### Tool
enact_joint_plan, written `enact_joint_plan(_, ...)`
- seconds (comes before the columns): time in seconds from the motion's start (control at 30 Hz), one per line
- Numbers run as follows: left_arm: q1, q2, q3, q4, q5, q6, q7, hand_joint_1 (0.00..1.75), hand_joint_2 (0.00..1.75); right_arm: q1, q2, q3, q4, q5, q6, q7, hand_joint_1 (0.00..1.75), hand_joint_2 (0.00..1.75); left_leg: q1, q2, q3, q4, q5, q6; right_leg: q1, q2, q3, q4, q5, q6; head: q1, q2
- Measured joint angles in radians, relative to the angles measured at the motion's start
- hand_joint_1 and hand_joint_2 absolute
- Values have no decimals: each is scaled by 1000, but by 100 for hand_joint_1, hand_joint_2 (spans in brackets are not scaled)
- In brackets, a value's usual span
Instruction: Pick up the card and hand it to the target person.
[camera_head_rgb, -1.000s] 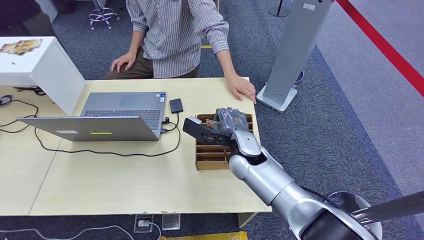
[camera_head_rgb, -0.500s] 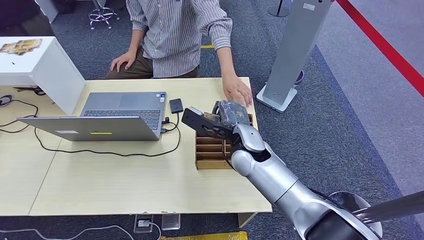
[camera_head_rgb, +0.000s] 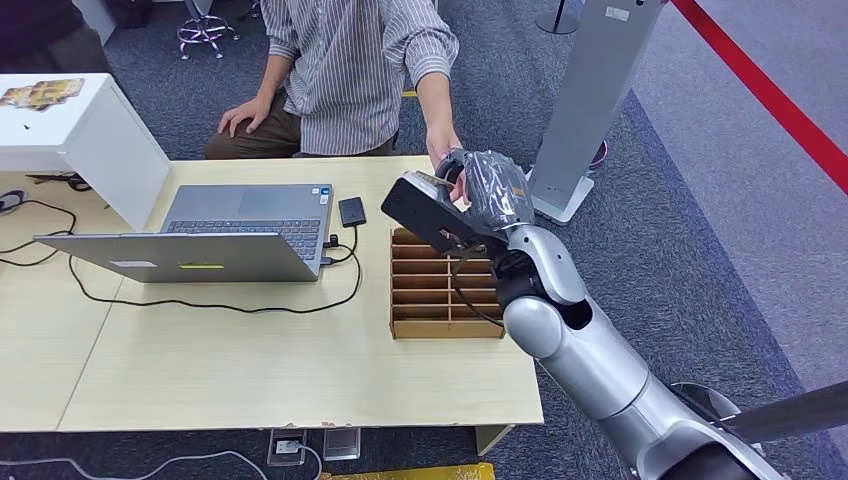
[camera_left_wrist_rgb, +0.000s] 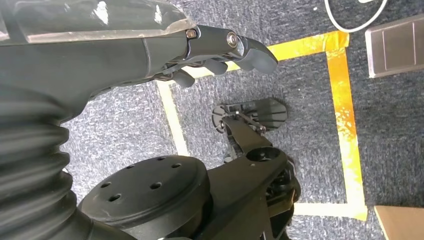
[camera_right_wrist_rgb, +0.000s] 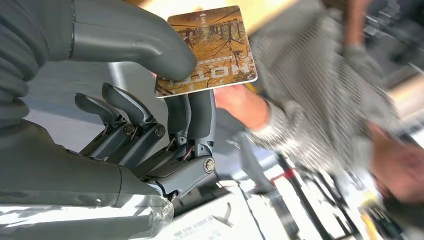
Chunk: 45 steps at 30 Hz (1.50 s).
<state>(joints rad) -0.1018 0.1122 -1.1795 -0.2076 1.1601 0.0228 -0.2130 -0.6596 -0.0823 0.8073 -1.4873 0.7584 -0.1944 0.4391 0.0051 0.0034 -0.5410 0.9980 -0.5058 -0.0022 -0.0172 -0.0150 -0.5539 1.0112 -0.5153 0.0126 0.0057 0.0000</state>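
Now the right hand (camera_head_rgb: 485, 190) had risen from the wooden divider box (camera_head_rgb: 445, 290) on the desk (camera_head_rgb: 250, 370) and reached toward the seated person's hand (camera_head_rgb: 443, 160), which had lifted to meet it. Thumb and fingers pinched the card (camera_right_wrist_rgb: 210, 50), held out just beside that hand. Handover looked close. The left hand (camera_left_wrist_rgb: 220, 50) hung low, its fingers curled in, holding nothing.

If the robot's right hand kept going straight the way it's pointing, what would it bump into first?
Most likely the person's hand, raised just beyond the right hand and the card it holds. Depth is hard to judge, so the gap between them is unclear.
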Motion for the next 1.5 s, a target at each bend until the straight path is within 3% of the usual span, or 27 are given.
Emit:
enact_joint_plan(0.2, -2, -1, 0, 0, -14, -2, -9, 0, 175, -2, -5, -26, 43, 73, -221, -186, 175, 175, 0, 0, 0, 0, 0, 0, 0, 0, 0, 0, 0, 0, 1, 0)
enact_joint_plan(0.33, -2, -2, 0, 0, -21, 1, -10, 0, 175, -3, -6, -39, 96, 192, -313, -207, 175, 175, 0, 0, 0, 0, 0, 0, 0, 0, 0, 0, 0, 0, 1, 0)
enact_joint_plan(0.5, -3, -5, 0, 0, -24, 6, -10, 0, 175, -3, -6, -47, 161, 258, -358, -241, 175, 175, 0, 0, 0, 0, 0, 0, 0, 0, 0, 0, 0, 0, 0, 0)
enact_joint_plan(0.63, -4, -6, 0, 0, -22, -1, -12, 0, 0, -1, -3, -52, 208, 254, -366, -264, 0, 175, 0, 0, 0, 0, 0, 0, 0, 0, 0, 0, 0, 0, 0, 0)
enact_joint_plan(0.83, -4, -6, 0, 0, -16, 7, -40, 0, 0, 2, 3, -55, 248, 230, -374, -273, 0, 175, 0, 0, 0, 0, 0, 0, 0, 0, 0, 0, 0, 0, 1, 0)
enact_joint_plan(0.97, -4, -6, 0, 0, -7, 20, -37, 0, 0, 13, 6, -58, 255, 145, -385, -301, 0, 175, 0, 0, 0, 0, 0, 0, 0, 0, 0, 0, 0, 0, 1, 0)
enact_joint_plan(1.2, -3, -6, 0, 0, 19, 27, -23, 0, 0, 86, 13, -72, 204, -326, -357, -465, 0, 175, 0, 0, 0, 0, 0, 0, 0, 0, 0, 0, 0, 0, 0, 0)
enact_joint_plan(1.37, -2, -6, 1, 0, 32, 32, -13, 0, 0, 197, 0, -98, 125, -749, -200, -548, 0, 175, 0, 0, 0, 0, 0, 0, 0, 0, 0, 0, 0, 0, 0, 0)
enact_joint_plan(1.5, -1, -5, 2, 0, 36, 38, -9, 0, 0, 304, -32, -120, 59, -894, -105, -560, 0, 175, 0, 0, 0, 0, 0, 0, 0, 0, 0, -1, 0, 0, 1, 0)
